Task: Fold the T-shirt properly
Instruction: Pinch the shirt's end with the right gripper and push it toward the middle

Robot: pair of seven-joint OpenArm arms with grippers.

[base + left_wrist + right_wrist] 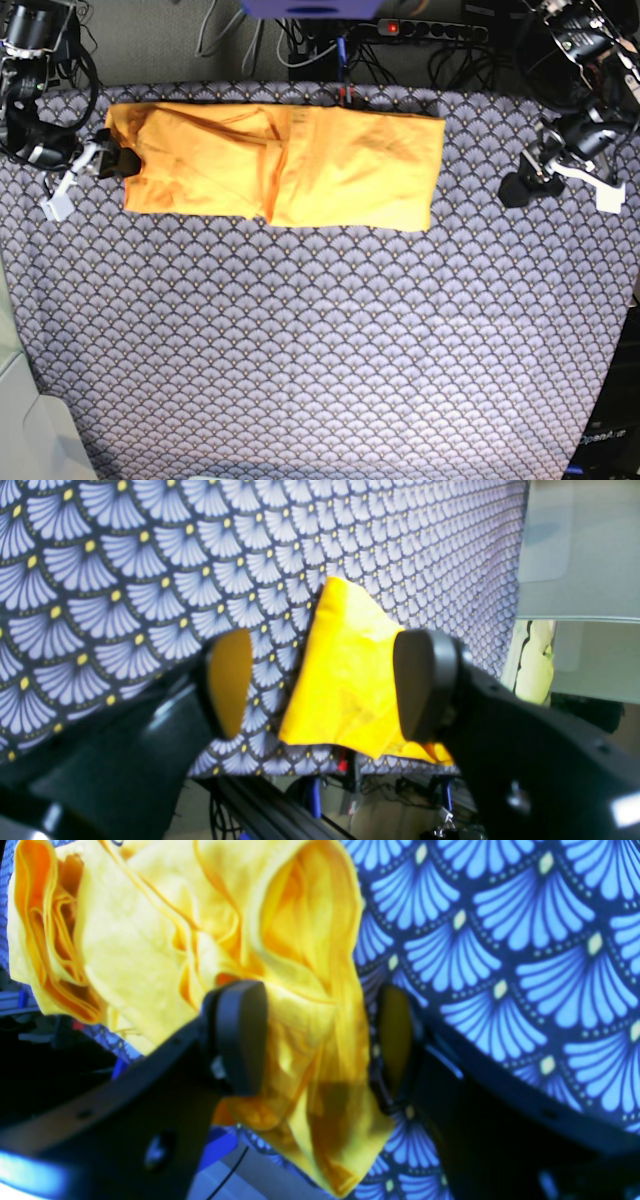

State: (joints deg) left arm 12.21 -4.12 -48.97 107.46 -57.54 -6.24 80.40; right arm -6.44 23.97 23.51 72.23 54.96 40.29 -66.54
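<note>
The right tool (pixel 315 1040) has its jaws apart, straddling a bunched edge of the T-shirt (pixel 280 165) without clamping it. The left tool (pixel 325 685) also has its jaws apart, well clear of the shirt's opposite end. The shirt lies folded into a long band at the far edge of the scallop-patterned cloth (pixel 320 340) covering the tabletop. It bears no print or readable label.

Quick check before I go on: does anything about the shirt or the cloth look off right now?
The T-shirt lies in a long band at the far edge of the cloth. Its end by the right gripper is bunched in loose, uneven layers, with fabric between the open jaws. The left gripper is open, clear of it.
</note>
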